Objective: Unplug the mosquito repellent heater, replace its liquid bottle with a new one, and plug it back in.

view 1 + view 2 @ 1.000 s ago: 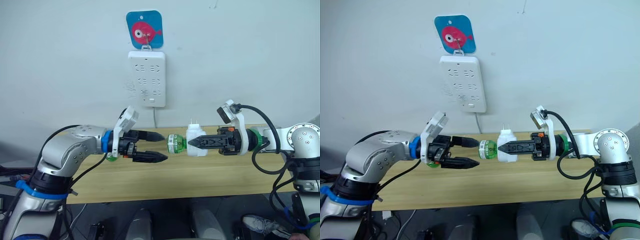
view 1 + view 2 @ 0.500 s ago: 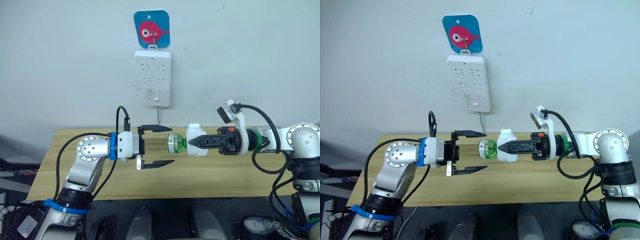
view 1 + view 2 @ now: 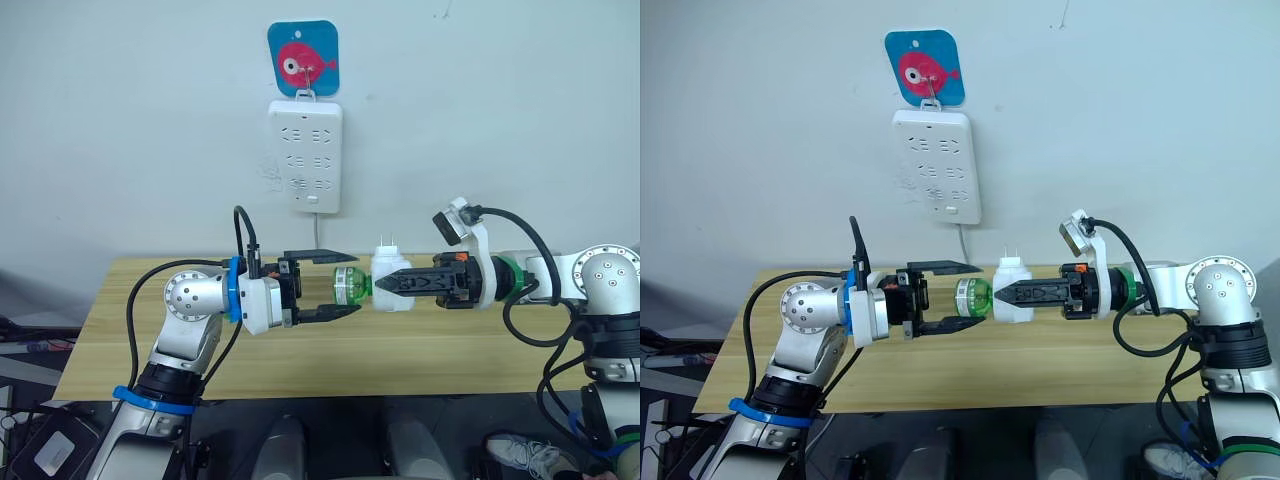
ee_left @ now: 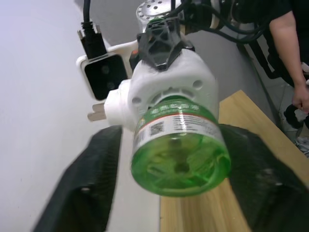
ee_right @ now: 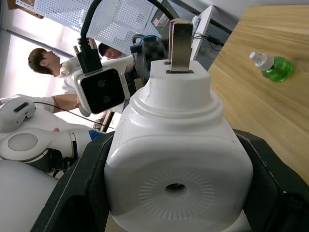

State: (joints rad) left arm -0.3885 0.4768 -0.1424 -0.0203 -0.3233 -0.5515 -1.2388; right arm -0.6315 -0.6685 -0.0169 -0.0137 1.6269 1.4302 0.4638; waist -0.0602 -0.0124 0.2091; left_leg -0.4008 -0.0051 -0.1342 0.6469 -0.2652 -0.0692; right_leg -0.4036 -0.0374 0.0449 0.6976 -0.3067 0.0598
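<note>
We held the heater (image 3: 389, 280) out over the table (image 3: 450, 355) in our right gripper (image 3: 392, 284), fingers clamped on its white body, prongs pointing up and the green bottle (image 3: 349, 285) jutting sideways toward our left arm. Our left gripper (image 3: 335, 284) stood spread around the bottle, one finger above and one below, neither clearly touching the glass. The risk, as we judged it, was a poor bite: closing on the rounded base rather than the body could let the bottle slip as it was unscrewed, and a twist against a one-sided hold could turn the heater in our right fingers. If the bottle came free with nothing under it, it could fall onto the wood. Both forearms lay roughly level, reaching inward to meet over the table's middle. The new bottle (image 5: 272, 65) stood on the tabletop, cap on, well apart.
</note>
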